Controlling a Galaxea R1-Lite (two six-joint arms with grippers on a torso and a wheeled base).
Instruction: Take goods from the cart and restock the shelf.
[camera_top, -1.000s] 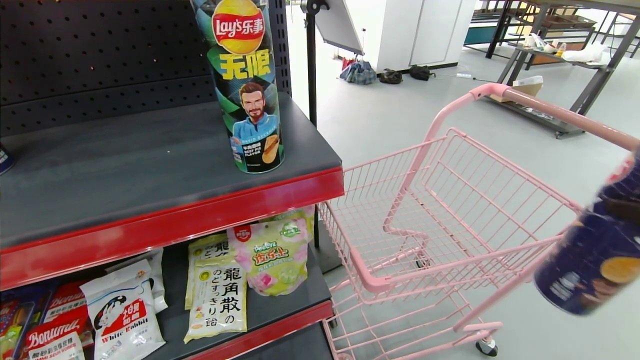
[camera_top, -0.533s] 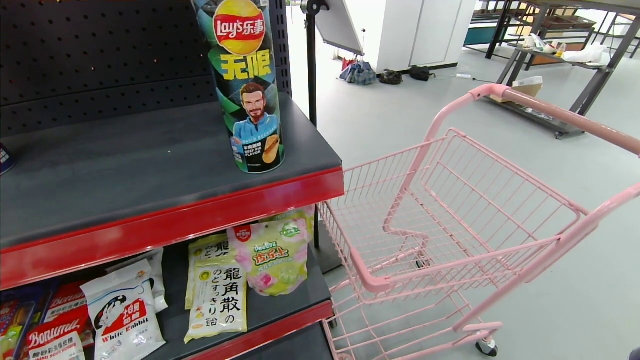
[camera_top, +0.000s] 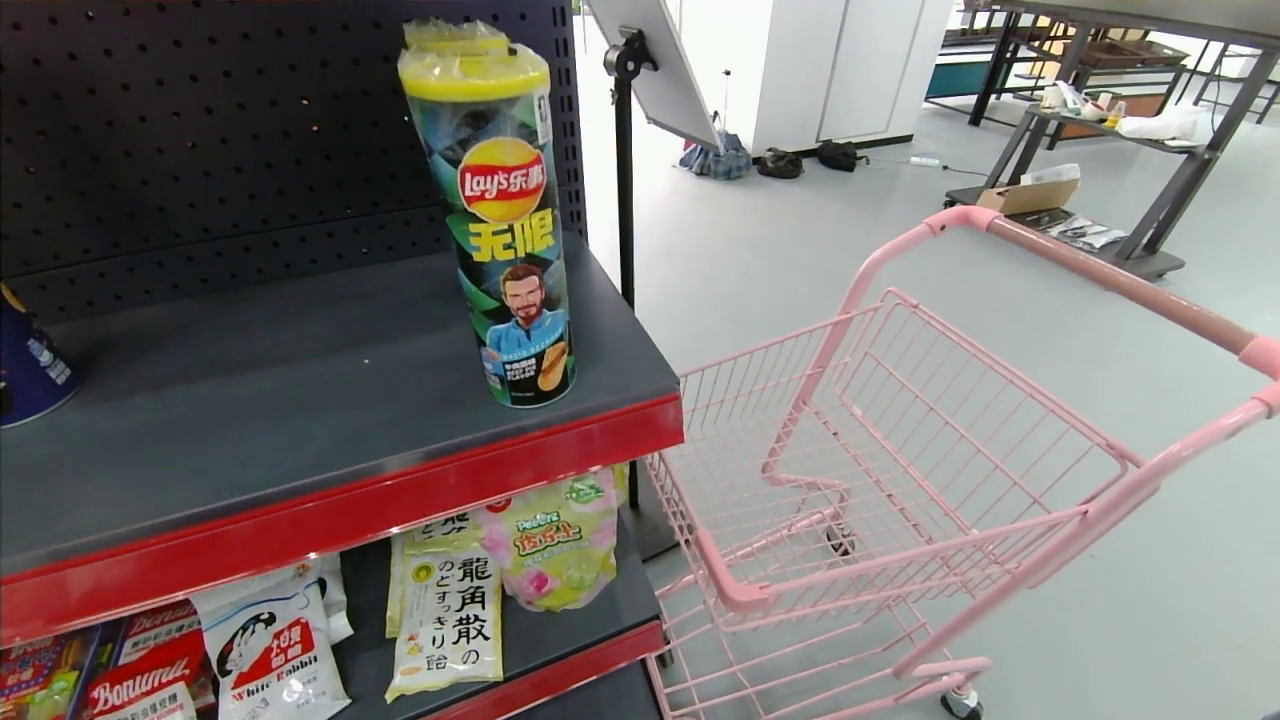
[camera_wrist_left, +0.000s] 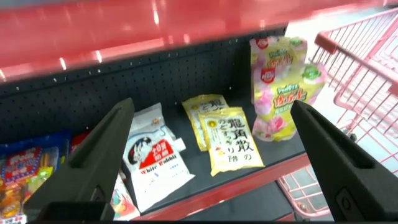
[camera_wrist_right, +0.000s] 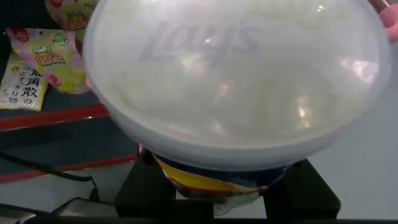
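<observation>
Head camera is sitting shifted from a second ago, so green chips can (camera_top: 505, 230) on upper shelf (camera_top: 250, 400) is now showing its yellow lid. Right end effector (camera_wrist_right: 221, 186) is seemingly clamping clear-lidded chips can (camera_wrist_right: 230, 81) near lower shelf (camera_wrist_right: 56, 118). Left end effector (camera_wrist_left: 212, 106) is hanging spread wide.

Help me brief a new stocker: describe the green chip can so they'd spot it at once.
Find the dark shelf with the red front edge, beside the pink cart. Near its right end, close to that edge, stands a tall green can with a yellow lid. The only other green one stands right behind it: the blue can sits far left, and flat bags lie on the shelf below.
</observation>
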